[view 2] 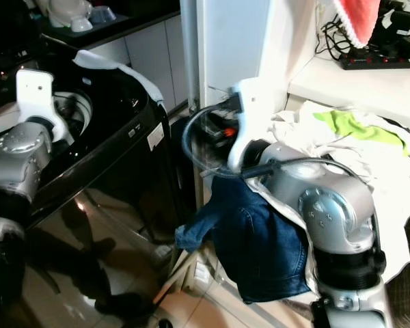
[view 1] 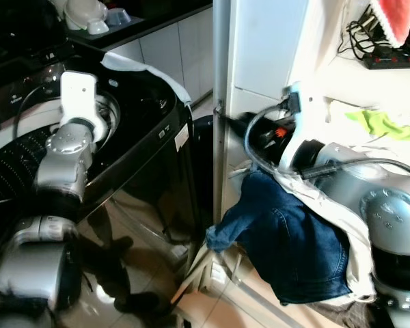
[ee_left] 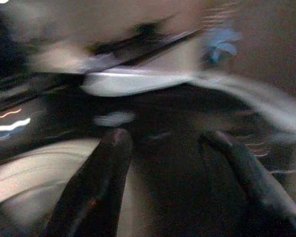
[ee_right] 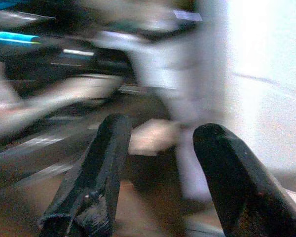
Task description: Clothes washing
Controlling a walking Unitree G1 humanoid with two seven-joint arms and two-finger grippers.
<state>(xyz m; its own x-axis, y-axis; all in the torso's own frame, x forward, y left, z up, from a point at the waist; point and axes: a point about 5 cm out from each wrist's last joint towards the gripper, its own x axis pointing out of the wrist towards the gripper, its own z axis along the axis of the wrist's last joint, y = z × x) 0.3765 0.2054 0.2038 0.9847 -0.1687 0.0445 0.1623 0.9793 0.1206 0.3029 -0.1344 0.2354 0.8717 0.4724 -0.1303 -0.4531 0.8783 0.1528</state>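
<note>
A black top-loading washing machine [view 1: 147, 133] stands on the left, its lid up and the drum opening [view 1: 14, 164] in view. My left arm [view 1: 78, 89] reaches over that opening; the blurred left wrist view shows the left gripper [ee_left: 165, 138] open and holding nothing. A blue denim garment [view 1: 287, 239] hangs below my right forearm, off the edge of a pile of white clothes [view 2: 369, 157]. The right gripper [ee_right: 163, 126] is open and holds nothing, pointing at the gap beside a white pillar [view 1: 222, 102].
A green cloth [view 1: 383, 123] lies on top of the pile, and a red cloth [view 1: 396, 17] hangs above a power strip [view 1: 393, 61]. A white cloth [view 1: 133, 65] is draped over the machine's back corner. Glossy floor tiles [view 1: 143, 287] lie between machine and pile.
</note>
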